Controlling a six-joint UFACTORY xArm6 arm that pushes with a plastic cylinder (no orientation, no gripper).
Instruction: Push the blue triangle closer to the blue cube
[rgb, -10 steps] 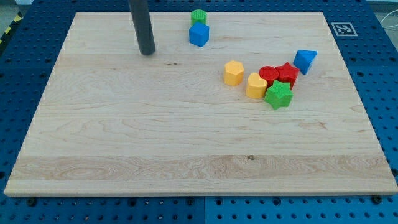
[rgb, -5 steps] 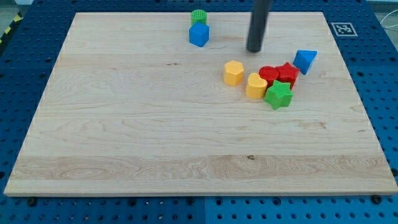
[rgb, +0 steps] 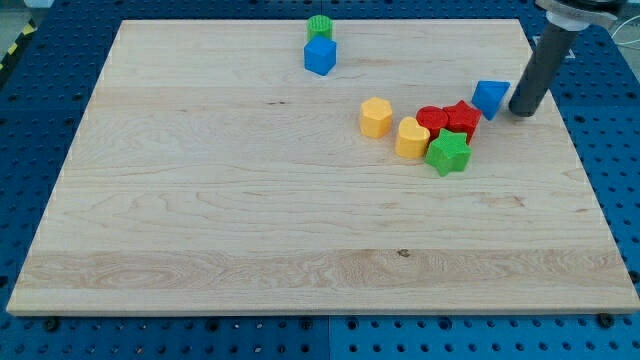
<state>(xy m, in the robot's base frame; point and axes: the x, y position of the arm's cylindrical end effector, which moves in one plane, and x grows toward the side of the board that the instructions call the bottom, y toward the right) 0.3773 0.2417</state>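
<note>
Sitting on pale wood-grain board (rgb: 250, 220), my tip (rgb: 521, 113) stands bare just right of ridged blue triangle (rgb: 489, 97); blue cube (rgb: 320, 56) top-centre.

The surface (rgb: 200, 200) is pale wood with visible grain, set on a blue perforated base (rgb: 40, 100). On it lie a blue triangle (rgb: 490, 97), blue cube (rgb: 320, 56), green cylinder (rgb: 319, 27), yellow hexagon (rgb: 376, 117), yellow heart (rgb: 411, 138), red cylinder (rgb: 430, 117), red star (rgb: 463, 118) and green star (rgb: 447, 153). My tip (rgb: 521, 113) is dark grey.
</note>
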